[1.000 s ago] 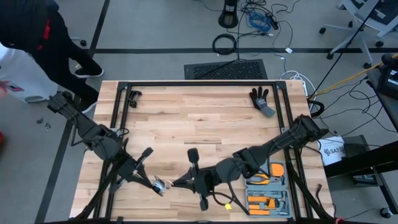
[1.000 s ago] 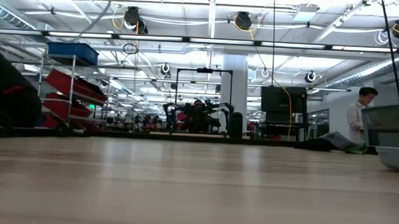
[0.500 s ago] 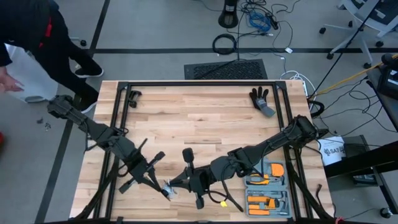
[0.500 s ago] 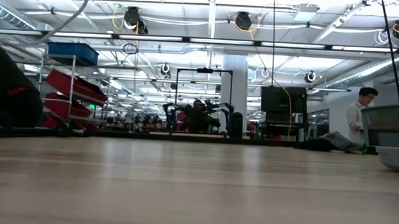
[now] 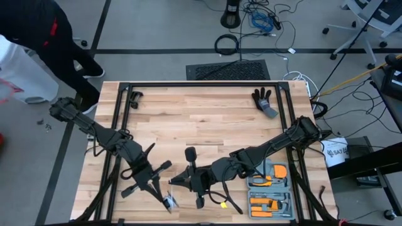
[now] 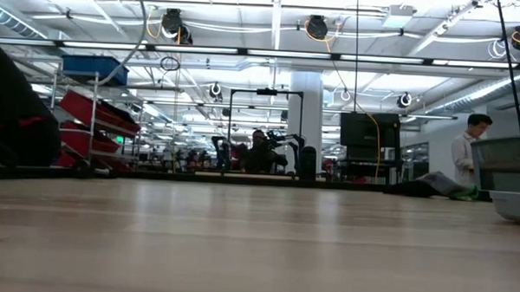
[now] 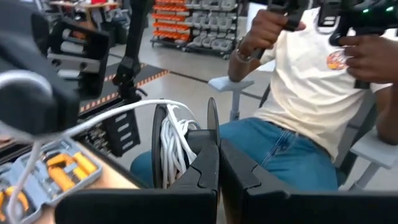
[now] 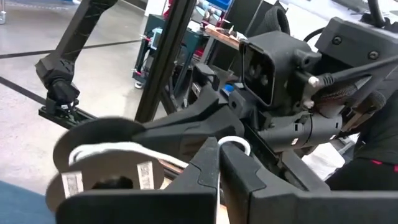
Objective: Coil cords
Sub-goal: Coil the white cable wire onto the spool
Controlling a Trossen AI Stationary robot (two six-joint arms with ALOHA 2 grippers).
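The cords show as a black reel (image 7: pixel 163 149) wound with white cord (image 7: pixel 176 146); in the high view the reel (image 5: pixel 170 203) hangs over the table's near edge, left of centre. My left gripper (image 5: pixel 164 198) is shut on the reel. Just beyond it, my right gripper (image 5: pixel 173 182) is shut on the cord's free run (image 7: pixel 106 115), which leads off the reel. In the right wrist view, the reel (image 8: pixel 99 165) sits past my right gripper (image 8: pixel 218 163). The low view shows neither gripper. My left gripper pinches one of the reel's black discs (image 7: pixel 212 124) by its rim between its two fingers. The fingers lie almost level, coming from the table's left and far side. The reel stands on edge, lifted clear of the table. My right gripper pinches the white cord at a small loop (image 8: pixel 235 144) between its fingertips. The fingers lie level, coming from the table's right. The cord runs on from there to the reel, clear of the table.
An open tool case (image 5: pixel 270 188) with orange-handled pliers lies at the near right, under my right arm. A black glove (image 5: pixel 264 99) lies at the far right. A black frame (image 5: pixel 125 94) borders the table. A person (image 5: pixel 31 37) stands off the far left corner, and a seated person (image 7: pixel 298 93) is beyond the near edge.
My left gripper has carried the reel toward the table's near edge and a little down, turning as it went. The reel has gone from beside my right gripper's tips to nearer the table's near edge than them. Both grippers stay shut.
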